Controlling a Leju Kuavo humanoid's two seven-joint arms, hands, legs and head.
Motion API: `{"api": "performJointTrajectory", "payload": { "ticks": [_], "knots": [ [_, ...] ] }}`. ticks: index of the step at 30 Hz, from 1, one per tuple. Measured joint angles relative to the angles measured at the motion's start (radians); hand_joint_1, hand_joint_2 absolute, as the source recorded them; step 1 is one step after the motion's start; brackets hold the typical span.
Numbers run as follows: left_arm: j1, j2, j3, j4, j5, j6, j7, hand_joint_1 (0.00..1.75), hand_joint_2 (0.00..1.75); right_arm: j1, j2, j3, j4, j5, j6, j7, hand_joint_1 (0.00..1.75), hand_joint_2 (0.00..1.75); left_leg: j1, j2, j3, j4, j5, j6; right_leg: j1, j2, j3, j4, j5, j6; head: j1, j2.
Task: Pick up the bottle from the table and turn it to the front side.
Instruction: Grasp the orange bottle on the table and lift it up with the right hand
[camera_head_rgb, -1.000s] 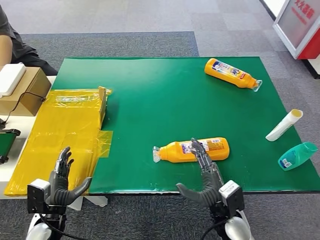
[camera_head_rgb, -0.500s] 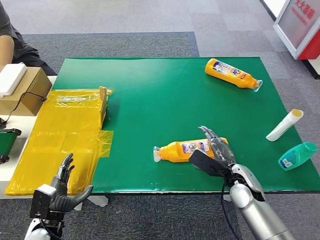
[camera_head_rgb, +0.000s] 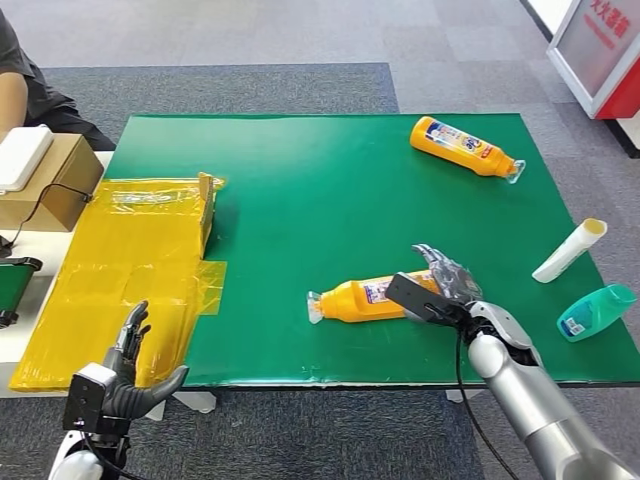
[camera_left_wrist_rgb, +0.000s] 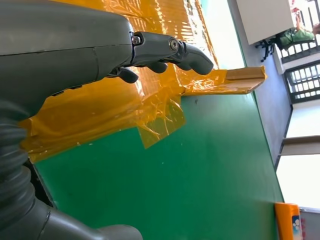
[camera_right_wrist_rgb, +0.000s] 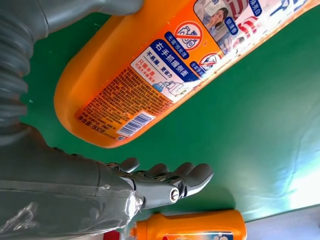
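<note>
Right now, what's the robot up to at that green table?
The robot's right hand is reaching over the base end of an orange plastic bottle lying on its side near the front edge of the green table mat, thumb and fingers spread either side, back label up. It hasn't lifted it yet. The left hand hovers open by the yellow taped sheet. A second orange bottle lies at the far right.
</note>
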Motion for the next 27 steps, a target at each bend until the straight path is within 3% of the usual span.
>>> {"api": "performJointTrajectory", "payload": {
  "ticks": [17,24,27],
  "knots": [
    [0.000,0.000,-0.002,0.000,0.000,0.000,0.000,0.00,1.75,-0.011,-0.003,0.019,0.027,0.002,0.002,0.004,0.00,1.75,0.000,0.000,0.000,0.000,0.000,0.000,0.000,0.000,0.000,0.000,0.000,0.000,0.000,0.000],
    [-0.009,0.001,-0.010,0.002,0.001,0.000,0.000,0.00,1.75,-0.104,-0.020,0.055,0.123,0.039,0.115,0.060,0.00,1.75,0.000,0.000,0.000,0.000,0.001,0.001,0.000,0.000,0.000,0.000,0.001,0.000,0.000,0.000],
    [-0.013,0.002,-0.011,0.005,0.006,0.005,0.002,0.00,1.75,-0.140,-0.032,0.083,0.178,0.037,0.160,0.054,1.30,1.75,0.000,0.000,0.000,0.000,0.001,0.001,0.000,-0.001,0.001,0.000,0.001,0.001,0.000,0.000]
  ]
}}
